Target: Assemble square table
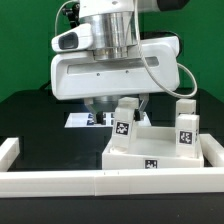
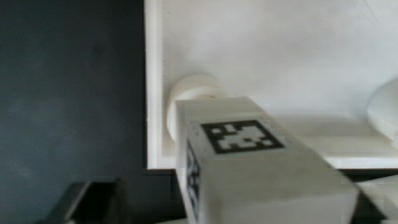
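Leg (image 2: pixel 240 150) upright on tabletop (image 1: pixel 140 160) — directly below tool (image 1: pixel 118 108).

both pictures are small and coarse, with soft edges throughout. in the exterior view, bright even light falls from above; the white table slab (image 1: pixel 150 150) and border bars (image 1: pixel 60 183) glare almost to blankness, while the black table surface (image 1: pixel 30 115) swallows detail. a dim shadow sits under the arm's white housing (image 1: pixel 115 70). the wrist view is dimmer and greyish; the near leg (image 2: pixel 240 165) is blurred, its tag smeared, and the lower corners fall into darkness.
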Robot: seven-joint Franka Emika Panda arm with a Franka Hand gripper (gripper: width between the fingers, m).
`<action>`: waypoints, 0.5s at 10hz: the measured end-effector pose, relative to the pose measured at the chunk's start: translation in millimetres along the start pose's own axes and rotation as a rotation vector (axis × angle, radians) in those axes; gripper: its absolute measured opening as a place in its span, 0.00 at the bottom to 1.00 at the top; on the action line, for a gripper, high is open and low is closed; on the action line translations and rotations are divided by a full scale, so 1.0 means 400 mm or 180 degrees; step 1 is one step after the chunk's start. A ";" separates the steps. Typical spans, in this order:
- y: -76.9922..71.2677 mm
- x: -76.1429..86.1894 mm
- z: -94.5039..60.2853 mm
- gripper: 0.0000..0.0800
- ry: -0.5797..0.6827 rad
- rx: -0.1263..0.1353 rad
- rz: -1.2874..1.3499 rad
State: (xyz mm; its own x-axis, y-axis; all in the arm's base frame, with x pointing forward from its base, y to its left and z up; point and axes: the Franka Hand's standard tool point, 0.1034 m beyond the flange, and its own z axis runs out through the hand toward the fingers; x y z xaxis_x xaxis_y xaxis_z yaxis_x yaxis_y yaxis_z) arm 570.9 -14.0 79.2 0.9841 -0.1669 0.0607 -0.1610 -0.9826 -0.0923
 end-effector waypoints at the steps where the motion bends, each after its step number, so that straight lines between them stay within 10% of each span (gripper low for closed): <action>1: 0.000 0.000 0.000 0.50 0.0000 0.0000 0.0001; 2: 0.001 0.000 0.000 0.36 0.0000 0.0000 0.0001; 5: 0.001 0.000 0.000 0.36 0.0000 0.0001 0.0067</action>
State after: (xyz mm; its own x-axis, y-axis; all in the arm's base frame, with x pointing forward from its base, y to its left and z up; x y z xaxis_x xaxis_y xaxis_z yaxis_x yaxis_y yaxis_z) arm 570.8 -14.5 79.1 0.9805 -0.1877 0.0587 -0.1818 -0.9788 -0.0939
